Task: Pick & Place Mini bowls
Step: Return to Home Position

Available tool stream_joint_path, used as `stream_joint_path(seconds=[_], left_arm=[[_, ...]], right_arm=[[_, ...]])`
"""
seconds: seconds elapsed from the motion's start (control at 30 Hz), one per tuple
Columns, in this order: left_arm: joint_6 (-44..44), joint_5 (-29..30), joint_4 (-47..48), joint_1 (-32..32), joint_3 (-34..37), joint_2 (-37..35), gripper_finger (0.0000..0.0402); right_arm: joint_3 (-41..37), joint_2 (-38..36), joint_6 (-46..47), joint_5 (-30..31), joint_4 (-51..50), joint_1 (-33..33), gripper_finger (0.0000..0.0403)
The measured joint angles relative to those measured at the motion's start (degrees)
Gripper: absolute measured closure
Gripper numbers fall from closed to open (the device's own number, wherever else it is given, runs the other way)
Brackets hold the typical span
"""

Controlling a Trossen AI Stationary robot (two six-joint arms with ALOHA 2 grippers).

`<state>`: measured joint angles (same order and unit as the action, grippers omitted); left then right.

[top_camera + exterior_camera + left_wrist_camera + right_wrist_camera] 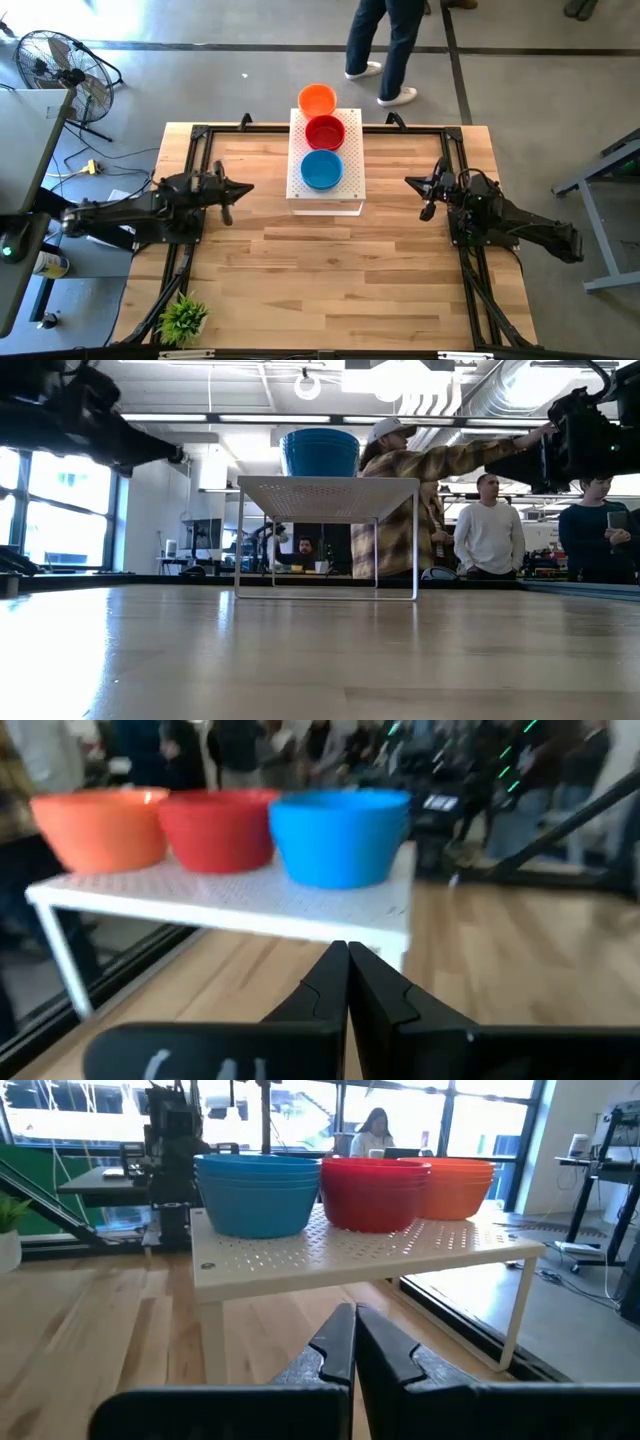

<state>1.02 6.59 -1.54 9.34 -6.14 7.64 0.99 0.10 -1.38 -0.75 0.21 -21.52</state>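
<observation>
Three stacks of mini bowls stand in a row on a white perforated platform: orange at the far end, red in the middle, blue nearest. The right wrist view shows each stack's layered rims: blue, red, orange. My left gripper hovers left of the platform, shut and empty, its fingers closed in its wrist view. My right gripper hovers right of the platform, also shut and empty.
The platform stands on thin legs at the table's far middle. A small green plant sits at the near left corner. A person's legs show beyond the far edge, with several people in the room behind. Bare wood lies in front of the platform.
</observation>
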Motion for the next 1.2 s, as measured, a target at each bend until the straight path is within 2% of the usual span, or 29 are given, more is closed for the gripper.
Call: stream_joint_path(seconds=[0.1,0.23,0.37,0.47,0.73,1.2], left_arm=[[0.1,-2.6,4.4,0.0,0.9,-7.8,0.0401],[0.9,-4.4,6.6,0.1,1.3,-7.2,0.0401],[0.2,-4.7,3.7,0.0,3.9,-7.3,0.0401],[-0.5,-7.9,1.2,0.0,5.2,-7.1,0.0401],[-7.4,-7.6,1.2,0.0,5.3,-6.6,0.0401],[-6.9,-7.3,1.2,0.0,5.4,-6.7,0.0401]], right_arm=[[0.0,0.0,0.4,-0.1,0.0,0.0,0.0403],[0.0,0.3,1.5,-0.4,0.0,0.0,0.0403],[-0.1,0.3,2.2,-0.2,-0.1,0.0,0.0403],[-0.4,0.3,2.8,0.5,0.6,0.0,0.0402],[-0.4,0.3,1.1,0.9,0.8,0.0,0.0402],[-0.4,0.3,1.3,1.0,1.0,0.0,0.0402]])
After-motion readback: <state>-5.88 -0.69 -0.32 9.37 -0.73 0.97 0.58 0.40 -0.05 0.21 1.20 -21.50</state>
